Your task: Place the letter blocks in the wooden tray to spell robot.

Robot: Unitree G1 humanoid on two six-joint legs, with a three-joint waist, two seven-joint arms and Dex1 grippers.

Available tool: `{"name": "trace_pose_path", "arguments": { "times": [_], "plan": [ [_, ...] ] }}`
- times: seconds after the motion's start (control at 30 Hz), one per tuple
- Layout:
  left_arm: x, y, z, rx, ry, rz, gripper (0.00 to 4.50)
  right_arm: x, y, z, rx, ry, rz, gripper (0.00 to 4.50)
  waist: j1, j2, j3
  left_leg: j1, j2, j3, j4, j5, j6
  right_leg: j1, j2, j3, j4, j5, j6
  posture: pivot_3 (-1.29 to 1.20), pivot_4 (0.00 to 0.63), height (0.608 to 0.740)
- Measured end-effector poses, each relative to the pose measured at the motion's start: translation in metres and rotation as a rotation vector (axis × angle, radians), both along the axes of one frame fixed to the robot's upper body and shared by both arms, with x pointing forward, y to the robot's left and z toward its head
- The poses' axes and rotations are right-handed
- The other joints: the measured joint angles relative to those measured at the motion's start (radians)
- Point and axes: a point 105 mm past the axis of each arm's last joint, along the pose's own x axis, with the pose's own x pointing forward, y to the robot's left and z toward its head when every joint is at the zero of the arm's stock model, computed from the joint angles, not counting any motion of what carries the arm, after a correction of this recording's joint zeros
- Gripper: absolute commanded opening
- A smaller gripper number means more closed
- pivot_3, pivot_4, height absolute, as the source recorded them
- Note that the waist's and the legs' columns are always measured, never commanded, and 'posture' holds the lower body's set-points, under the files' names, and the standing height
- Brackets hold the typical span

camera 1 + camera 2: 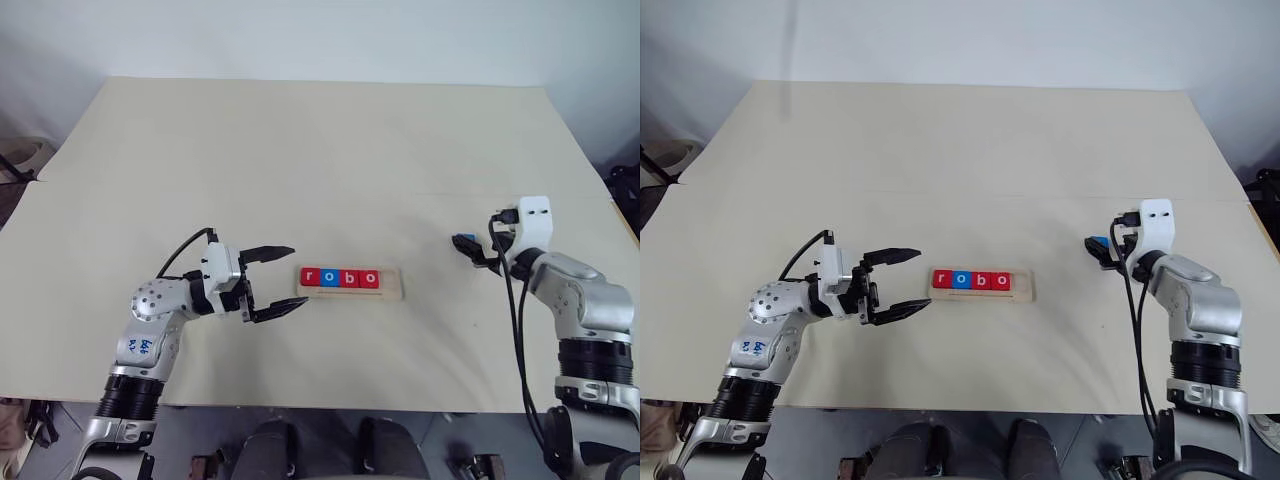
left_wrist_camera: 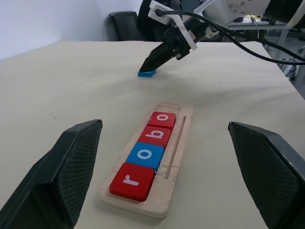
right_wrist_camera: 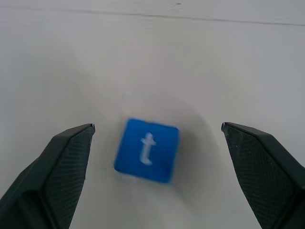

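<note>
Right wrist view looks straight down the right gripper [image 3: 155, 157]: its two black fingers stand wide apart, holding nothing, with the blue "t" block [image 3: 147, 150] lying flat on the table [image 3: 228, 57] between them and a little ahead. In the left eye view that block [image 1: 463, 242] sits well to the right of the wooden tray [image 1: 350, 281], apart from it, with the gripper's tips right over it.

The tray lies near the middle of the table and carries four blocks [image 1: 339, 278] in a row, red r, blue o, red b, red o, side by side in its groove. The slot at the tray's right end is bare wood. Only the "t" is left to place.

Left of the tray, just beside its near end, the left gripper [image 1: 272, 282] hangs level with its fingers spread wide and empty.

The block lies slightly askew to the fingers, so closing on its corners could spin it or squirt it out. It is thin and flat, and a grip taken too high may slide off. At the tray, a tilted drop could knock the last "o" or leave the "t" turned.
</note>
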Motion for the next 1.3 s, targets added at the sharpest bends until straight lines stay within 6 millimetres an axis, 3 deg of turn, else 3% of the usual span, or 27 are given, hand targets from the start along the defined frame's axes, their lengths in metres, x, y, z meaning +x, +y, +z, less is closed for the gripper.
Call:
{"name": "trace_pose_path", "arguments": {
  "times": [0.13, 0.17, 0.23, 0.47, 0.73, 0.9, 1.1, 1.3],
  "plan": [
    [0.000, 0.000, -0.001, -0.001, 0.003, 0.004, 4.50, 0.002, 0.001, -0.005, -0.012, 0.040, -0.046, 4.47, 0.000, 0.000, 0.000, 0.000, 0.000, 0.000, 0.000, 0.000, 0.000, 0.000, 0.000, 0.000, 0.000, 0.000, 0.000, 0.00, 0.150, 0.740],
    [0.000, 0.000, -0.001, 0.000, 0.004, 0.004, 4.50, 0.002, -0.001, -0.006, -0.024, 0.048, -0.066, 4.30, 0.000, 0.000, 0.000, 0.000, 0.000, 0.000, 0.000, 0.000, 0.000, 0.000, 0.000, 0.000, 0.000, 0.000, 0.000, 0.00, 0.150, 0.740],
    [0.000, 0.001, -0.001, 0.001, 0.004, 0.005, 4.50, 0.001, -0.004, -0.006, -0.040, 0.064, -0.100, 3.83, -0.001, 0.000, 0.000, 0.000, 0.000, 0.000, 0.000, 0.000, 0.000, 0.000, 0.000, 0.000, 0.000, 0.000, 0.000, 0.00, 0.150, 0.740],
    [0.000, 0.001, -0.001, 0.003, 0.011, 0.004, 4.50, -0.004, 0.006, -0.006, -0.050, 0.083, -0.102, 1.45, -0.002, 0.000, 0.000, 0.000, 0.000, 0.000, 0.000, 0.000, 0.000, -0.001, 0.000, 0.000, 0.000, 0.000, 0.000, 0.00, 0.150, 0.740],
    [0.000, -0.001, 0.000, 0.004, 0.006, -0.010, 4.50, -0.021, 0.015, -0.008, -0.067, 0.105, -0.068, 1.45, -0.002, 0.000, 0.000, 0.000, 0.000, 0.000, 0.000, 0.000, 0.000, -0.001, 0.000, 0.000, 0.000, 0.000, 0.000, 0.00, 0.150, 0.740],
    [-0.001, -0.004, 0.000, 0.006, 0.007, -0.033, 4.50, -0.051, 0.045, -0.016, -0.058, 0.133, 0.003, 1.45, -0.001, 0.000, 0.000, 0.000, 0.000, 0.000, -0.001, 0.000, 0.000, -0.001, 0.000, 0.000, 0.000, 0.000, 0.000, 0.00, 0.150, 0.740],
    [-0.003, -0.006, -0.002, 0.010, 0.021, -0.055, 4.50, -0.076, 0.064, -0.022, -0.042, 0.150, 0.005, 1.45, -0.001, 0.000, 0.000, 0.000, 0.000, 0.000, -0.001, 0.000, 0.000, -0.001, 0.000, 0.000, 0.000, 0.000, 0.000, 0.00, 0.150, 0.740],
    [-0.003, -0.006, -0.002, 0.013, 0.028, -0.061, 4.50, -0.081, 0.064, -0.018, -0.024, 0.173, 0.030, 3.48, -0.001, 0.000, 0.000, -0.001, 0.000, 0.000, -0.001, 0.000, 0.000, -0.001, 0.000, 0.001, 0.000, 0.000, 0.000, 0.00, 0.150, 0.740]
  ]
}}
